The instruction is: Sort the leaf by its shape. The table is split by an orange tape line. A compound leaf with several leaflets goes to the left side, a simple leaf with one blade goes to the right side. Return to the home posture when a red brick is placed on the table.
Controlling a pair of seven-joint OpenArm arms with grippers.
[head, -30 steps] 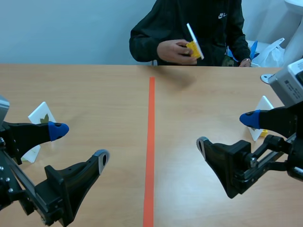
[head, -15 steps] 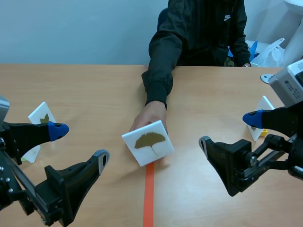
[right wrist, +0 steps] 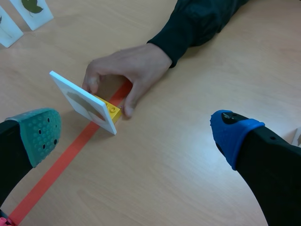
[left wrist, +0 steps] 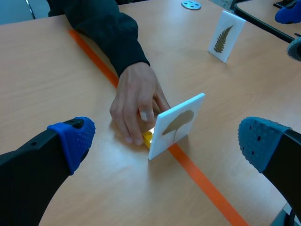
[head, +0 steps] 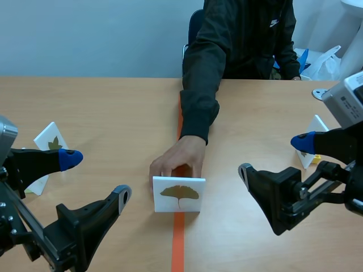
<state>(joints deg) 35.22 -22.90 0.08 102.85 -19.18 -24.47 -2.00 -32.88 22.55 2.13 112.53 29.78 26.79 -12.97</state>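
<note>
Between the left gripper [head: 96,177] and right gripper [head: 272,155] (both spread wide), the leaf card [head: 178,194] stands.

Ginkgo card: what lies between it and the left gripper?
Only bare table separates the ginkgo card from the left gripper, as the scene view shows.

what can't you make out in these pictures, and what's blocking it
Scene view: the print on the right-side card is covered by the right claw.
Scene view: the ginkgo card hides its yellow base and part of the person's hand.
Right wrist view: the far leaf cards are cut off by the picture's edge, so their leaves are incomplete.
</note>
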